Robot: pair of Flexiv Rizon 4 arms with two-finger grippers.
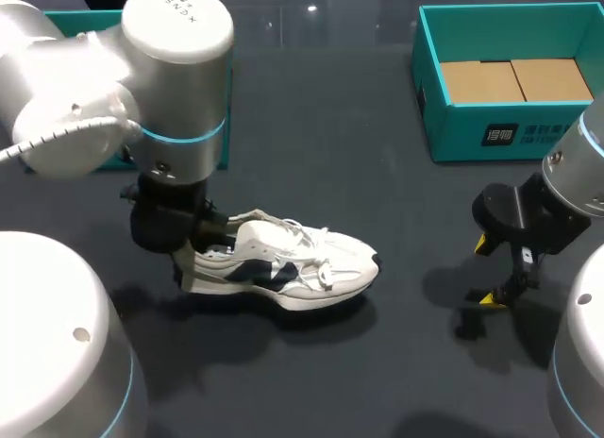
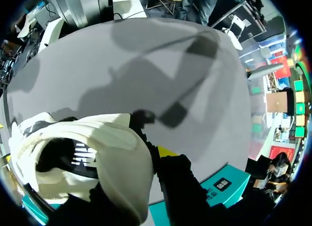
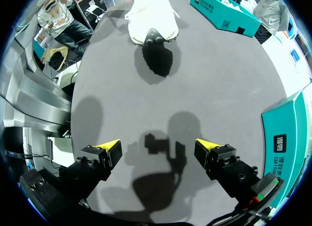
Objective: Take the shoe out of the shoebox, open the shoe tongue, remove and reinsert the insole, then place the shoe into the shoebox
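My left hand (image 1: 186,265) sits at the shoe (image 1: 302,259) heel, gripping it.
My right hand (image 3: 158,150) hangs wide open, shoe far ahead.

The left arm (image 1: 175,89) comes in with its wrist pointing straight down and the left gripper (image 1: 189,254) held low. The right gripper (image 3: 159,147) hangs low too, its fingers (image 3: 111,149) spread wide apart.
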